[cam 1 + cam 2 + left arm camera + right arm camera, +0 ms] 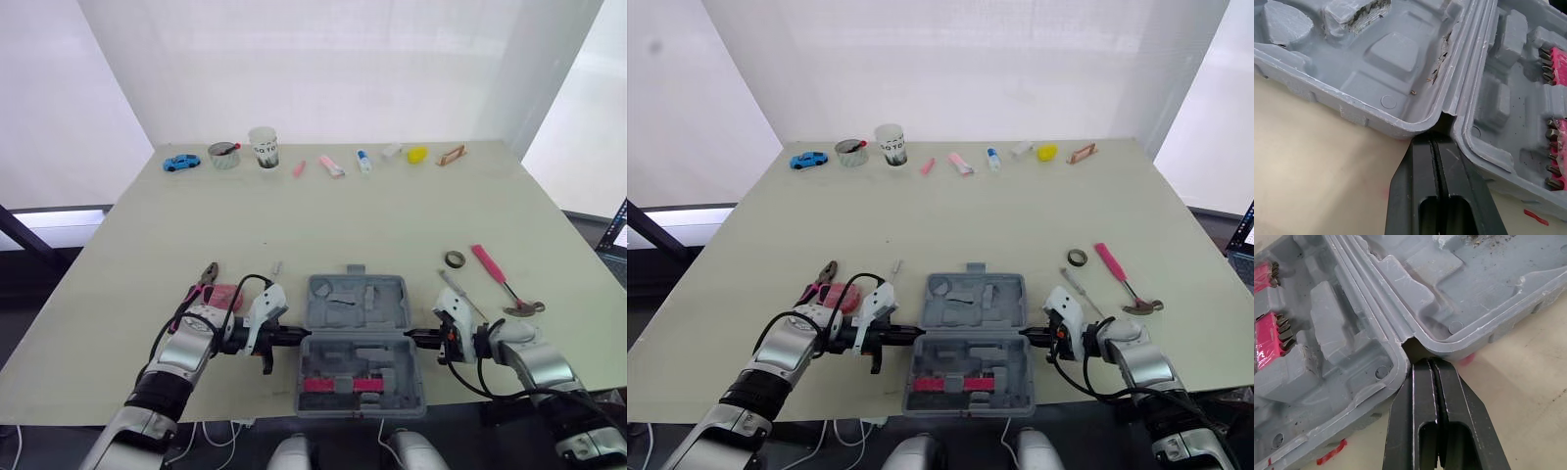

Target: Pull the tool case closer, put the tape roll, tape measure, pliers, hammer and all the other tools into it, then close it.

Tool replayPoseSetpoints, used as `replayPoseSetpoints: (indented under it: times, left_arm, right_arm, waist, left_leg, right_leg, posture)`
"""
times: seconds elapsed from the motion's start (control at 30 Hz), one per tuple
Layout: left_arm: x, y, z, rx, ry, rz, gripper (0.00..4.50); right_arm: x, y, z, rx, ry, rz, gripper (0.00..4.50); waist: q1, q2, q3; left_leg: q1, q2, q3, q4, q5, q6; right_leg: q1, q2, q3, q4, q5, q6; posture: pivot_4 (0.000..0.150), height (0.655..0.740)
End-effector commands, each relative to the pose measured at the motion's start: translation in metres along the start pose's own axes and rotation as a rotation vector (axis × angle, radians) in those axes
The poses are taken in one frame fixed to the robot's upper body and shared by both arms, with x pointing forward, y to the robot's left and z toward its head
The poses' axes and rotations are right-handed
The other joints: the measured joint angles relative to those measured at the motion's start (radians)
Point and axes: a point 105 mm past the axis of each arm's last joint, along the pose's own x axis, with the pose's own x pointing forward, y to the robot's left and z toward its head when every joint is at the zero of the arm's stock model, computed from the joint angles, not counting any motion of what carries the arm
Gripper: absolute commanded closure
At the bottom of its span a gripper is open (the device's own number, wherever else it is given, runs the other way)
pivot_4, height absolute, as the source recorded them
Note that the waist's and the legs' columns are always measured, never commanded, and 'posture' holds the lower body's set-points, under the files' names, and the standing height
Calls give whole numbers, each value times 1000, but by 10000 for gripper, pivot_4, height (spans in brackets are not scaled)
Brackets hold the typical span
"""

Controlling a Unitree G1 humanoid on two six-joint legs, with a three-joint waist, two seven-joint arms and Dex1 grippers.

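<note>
Tool case (358, 343) lies open at the desk's (392, 215) near edge. Left pincer (299, 336) and right pincer (409, 336) are fully closed and empty, tips touching the hinge notches. Pliers (201, 284) lie toward the left edge; hammer (500, 279) and tape roll (455, 259) toward the right.

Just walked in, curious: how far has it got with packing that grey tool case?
Early on. The tool case lies open at the near edge of the table, so the pull looks done or nearly so. The left gripper and right gripper are both shut, tips at the hinge notches on either side. The pliers, hammer and tape roll lie outside it; packing and closing remain.
</note>
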Motion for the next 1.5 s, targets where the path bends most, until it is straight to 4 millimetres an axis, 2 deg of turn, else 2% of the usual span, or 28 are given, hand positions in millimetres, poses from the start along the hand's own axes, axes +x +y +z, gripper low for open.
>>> replayPoseSetpoints:
  times: [0.03,0.5,1.0,1.5]
  left_arm:
    - [4,-11,-8,-8,34,-49,45000]
    - [2,-28,-17,-14,82,-114,45000]
    - [0,-33,-22,-15,108,-132,45000]
    - [-2,-32,-27,-18,122,-119,45000]
  right_arm:
    - [0,9,7,-19,-21,40,44842]
    - [-2,21,-5,23,12,65,44842]
    - [2,30,-9,36,24,86,44842]
    - [4,30,-12,27,41,78,44842]
  waist:
    - [1,0,0]
    - [2,0,0]
    - [2,0,0]
    - [2,-1,-1]
  left_leg:
    - [0,0,0,0,0,0]
    - [0,0,0,0,0,0]
    - [0,0,0,0,0,0]
    - [1,0,0,0,0,0]
  right_leg:
    - [0,0,0,0,0,0]
    - [0,0,0,0,0,0]
    - [0,0,0,0,0,0]
    - [0,0,0,0,0,0]
  posture:
    - [1500,7400]
    - [1500,7400]
    - [1500,7400]
    - [1500,7400]
